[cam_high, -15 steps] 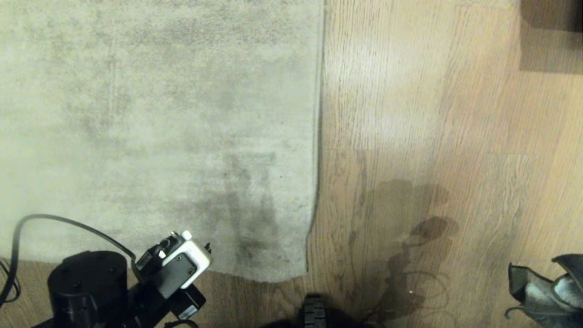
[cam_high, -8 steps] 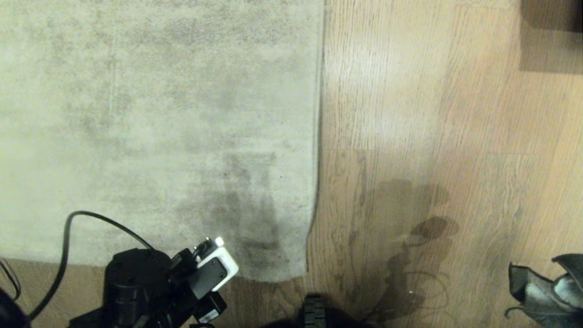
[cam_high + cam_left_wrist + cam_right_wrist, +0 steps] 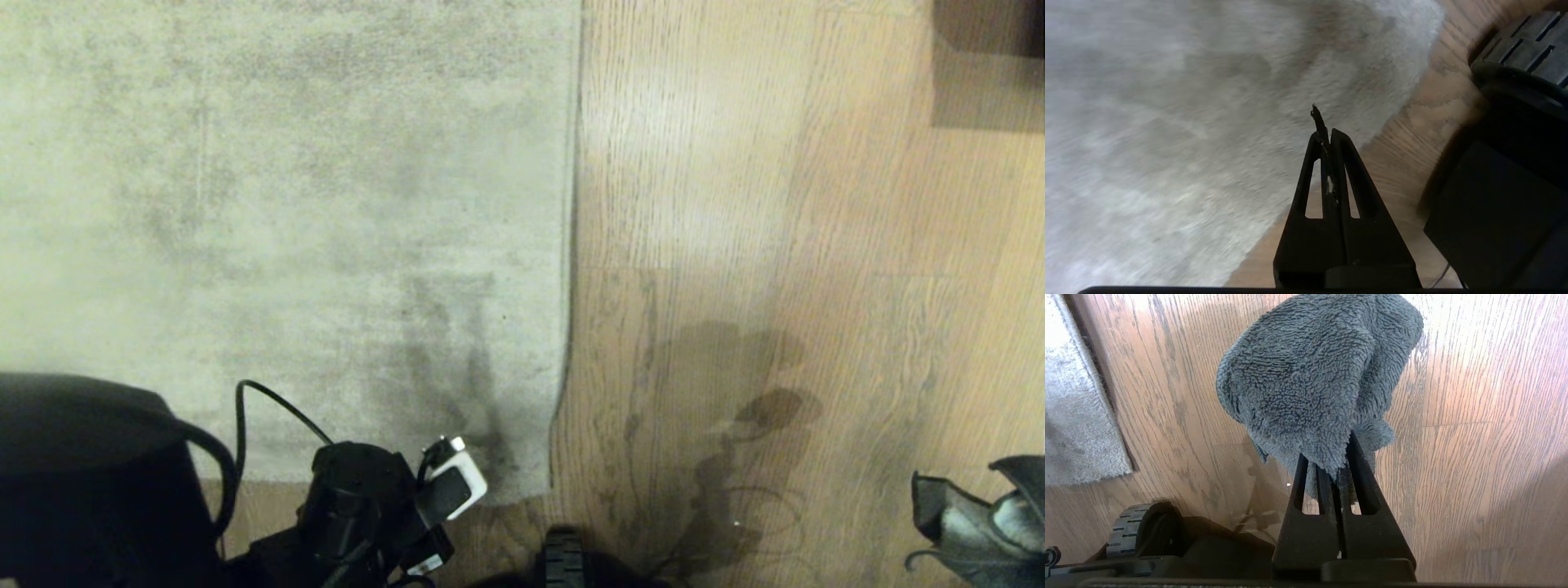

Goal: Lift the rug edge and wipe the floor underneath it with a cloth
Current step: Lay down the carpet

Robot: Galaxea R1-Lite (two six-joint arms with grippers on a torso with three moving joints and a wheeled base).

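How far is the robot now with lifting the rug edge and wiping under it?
Done: the right gripper is shut on the cloth, held above the floor. In hand: the left gripper, shut on a thin dark thing, is over the rug's near corner. Left: the rug edge lies flat, so lifting it and wiping underneath are both not yet done.
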